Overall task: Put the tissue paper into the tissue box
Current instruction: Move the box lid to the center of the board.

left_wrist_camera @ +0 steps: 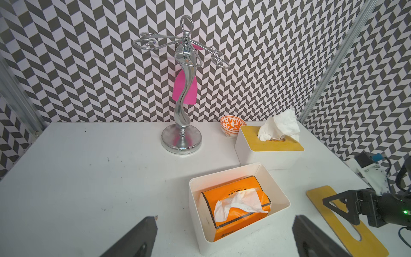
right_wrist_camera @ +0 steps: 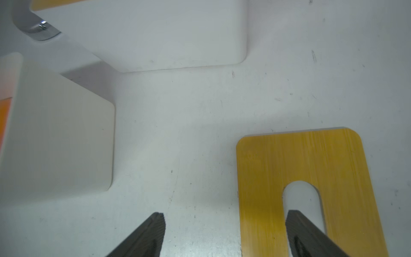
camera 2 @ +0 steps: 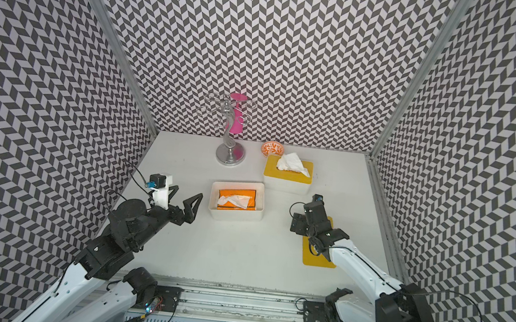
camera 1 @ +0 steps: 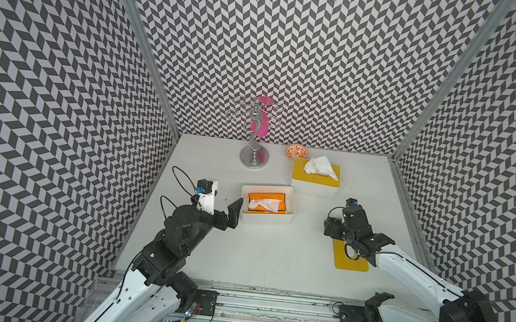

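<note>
Tissue paper (camera 1: 265,204) in open tissue box (camera 1: 265,219), so we call it nearly done; lid (right_wrist_camera: 278,160) off on desk (camera 1: 272,258); left tool (camera 2: 189,191), right tool (right_wrist_camera: 224,215) wide, empty.

orange tissue pack (left_wrist_camera: 226,189) inside open white box (left_wrist_camera: 273,189), yellow slotted lid (left_wrist_camera: 317,193) near it, seemingly flat on the table (left_wrist_camera: 89,178)

Twin overhead views, two wrist close-ups
</note>
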